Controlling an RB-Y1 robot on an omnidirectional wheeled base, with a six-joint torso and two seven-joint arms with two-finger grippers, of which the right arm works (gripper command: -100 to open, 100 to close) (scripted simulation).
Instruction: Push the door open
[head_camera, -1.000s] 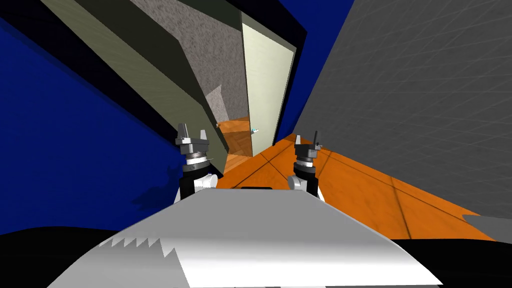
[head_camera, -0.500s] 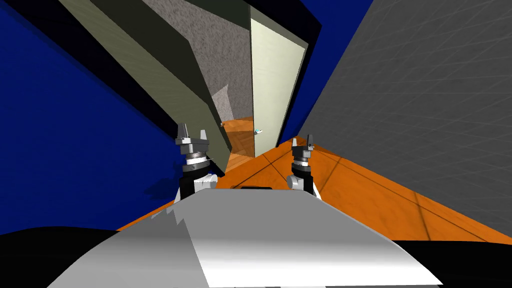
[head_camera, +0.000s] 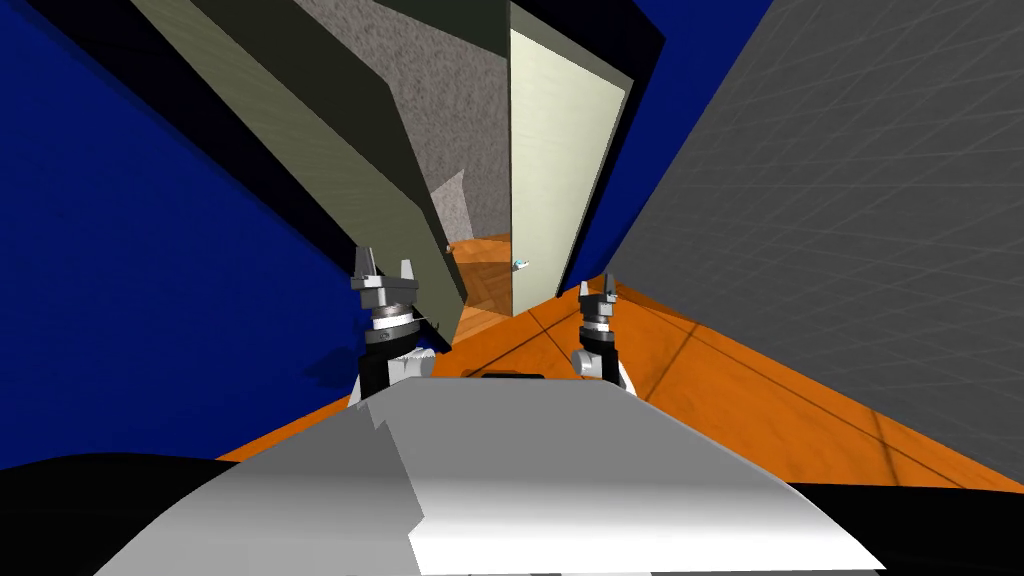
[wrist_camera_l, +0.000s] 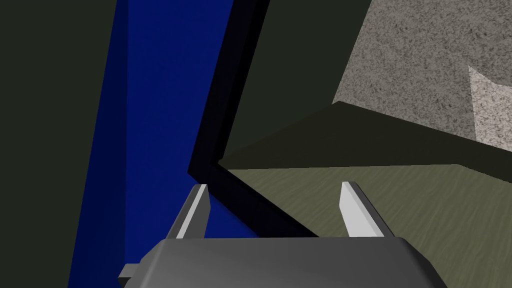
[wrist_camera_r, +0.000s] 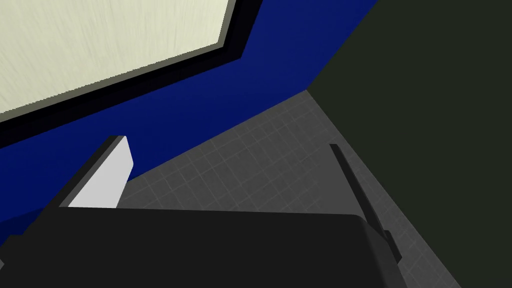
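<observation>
- Blue walls (head_camera: 150, 250) and a grey gridded wall (head_camera: 850, 220) flank the orange floor (head_camera: 720, 380) we stand on.
- Our pale door (head_camera: 560, 170) stands ajar ahead, with a small handle (head_camera: 519, 265) at its free edge.
- Our left gripper (head_camera: 384, 268) is raised beside an olive panel (head_camera: 300, 135), fingers spread and holding nothing.
- Our right gripper (head_camera: 597, 290) points toward the door, well apart from it, fingers spread and empty.

On the door (head_camera: 560, 170), the handle (head_camera: 520, 265) is too small for its shape to be told. The floor (head_camera: 478, 285) beyond the door is partly hidden by the olive panel (head_camera: 330, 150) beside it.
</observation>
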